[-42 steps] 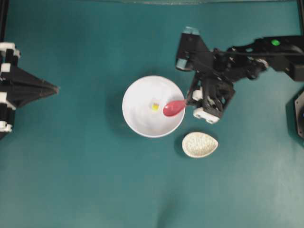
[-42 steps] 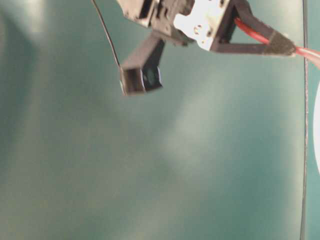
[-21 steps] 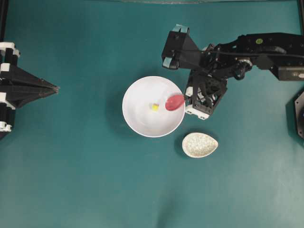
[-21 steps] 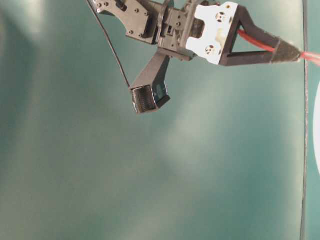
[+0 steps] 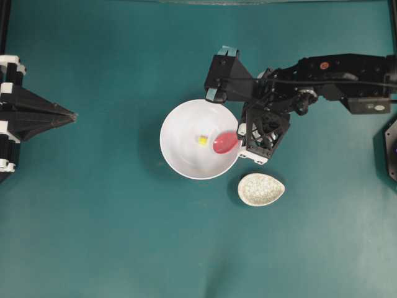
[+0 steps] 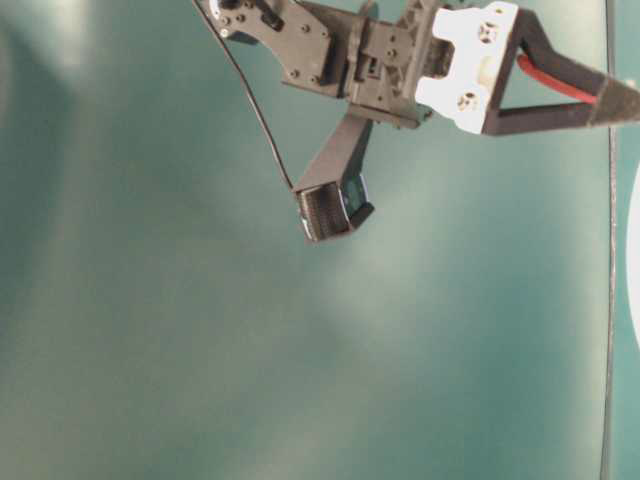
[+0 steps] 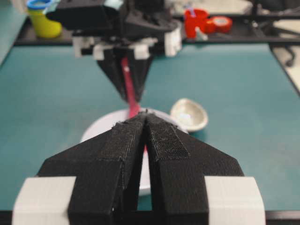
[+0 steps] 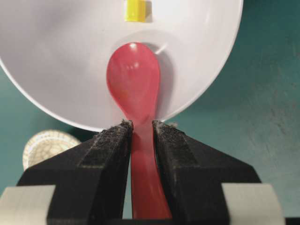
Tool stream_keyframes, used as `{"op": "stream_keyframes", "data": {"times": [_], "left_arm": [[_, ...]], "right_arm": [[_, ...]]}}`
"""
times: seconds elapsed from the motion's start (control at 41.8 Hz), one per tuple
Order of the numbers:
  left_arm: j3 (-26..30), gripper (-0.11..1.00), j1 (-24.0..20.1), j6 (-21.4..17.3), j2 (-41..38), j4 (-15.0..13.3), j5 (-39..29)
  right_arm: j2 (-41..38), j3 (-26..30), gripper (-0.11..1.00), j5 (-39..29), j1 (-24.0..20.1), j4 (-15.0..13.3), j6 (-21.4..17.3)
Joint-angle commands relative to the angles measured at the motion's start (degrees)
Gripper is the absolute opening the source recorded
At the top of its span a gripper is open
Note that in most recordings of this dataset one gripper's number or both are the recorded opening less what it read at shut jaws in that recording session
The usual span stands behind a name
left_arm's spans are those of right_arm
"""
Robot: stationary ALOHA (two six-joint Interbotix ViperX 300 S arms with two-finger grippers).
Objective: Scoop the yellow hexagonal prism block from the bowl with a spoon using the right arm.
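From overhead, the white bowl (image 5: 186,162) sits near the middle of the teal desk (image 5: 111,236), with the yellow hexagonal prism block (image 5: 202,141) lying on its floor a little right of centre. The pink-red spoon (image 5: 226,142) has its scoop inside the bowl, just to the right of the block and apart from it, its handle crossing the bowl's right rim into the right gripper (image 5: 243,132). The right arm (image 5: 335,68) reaches in from the right edge. A small speckled beige dish (image 5: 261,189) lies just below and right of the bowl, not touching it. The left gripper (image 5: 69,115) rests at the far left, well away, its jaws drawn to a point.

The table-level view shows the right gripper (image 6: 625,100) near the top edge, with the red handle running between its black fingers (image 6: 560,118) and a black camera block (image 6: 330,208) hanging beneath the wrist.

From the left wrist, the left gripper (image 7: 146,116) has its jaws pressed together on nothing; beyond it stand the bowl (image 7: 101,129), the spoon handle (image 7: 129,91) and the speckled dish (image 7: 189,114). A yellow cup (image 7: 43,21) and red tape rolls (image 7: 206,21) stand at the back.

The right wrist view shows the right gripper (image 8: 141,129) clamped on the spoon (image 8: 134,84) at its neck, scoop face-up inside the bowl (image 8: 56,61), the block (image 8: 134,10) just beyond the scoop's tip. No readable writing appears anywhere.
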State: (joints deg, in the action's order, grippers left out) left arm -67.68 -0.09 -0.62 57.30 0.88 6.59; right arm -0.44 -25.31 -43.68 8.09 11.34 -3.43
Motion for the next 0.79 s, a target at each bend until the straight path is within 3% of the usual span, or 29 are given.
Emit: {"op": "stream_keyframes", "data": {"times": [0.0,0.766], "left_arm": [[1.5,0.01,0.0,0.0,-0.3,0.2,0.4],[1.5,0.01,-0.1,0.0,-0.3,0.2,0.3]], "right_arm": [[0.7,1.3,0.23,1.3,-0.3,-0.1,0.1],[-2.1,1.3,0.23,9.8,-0.9,-0.1,0.4]]}}
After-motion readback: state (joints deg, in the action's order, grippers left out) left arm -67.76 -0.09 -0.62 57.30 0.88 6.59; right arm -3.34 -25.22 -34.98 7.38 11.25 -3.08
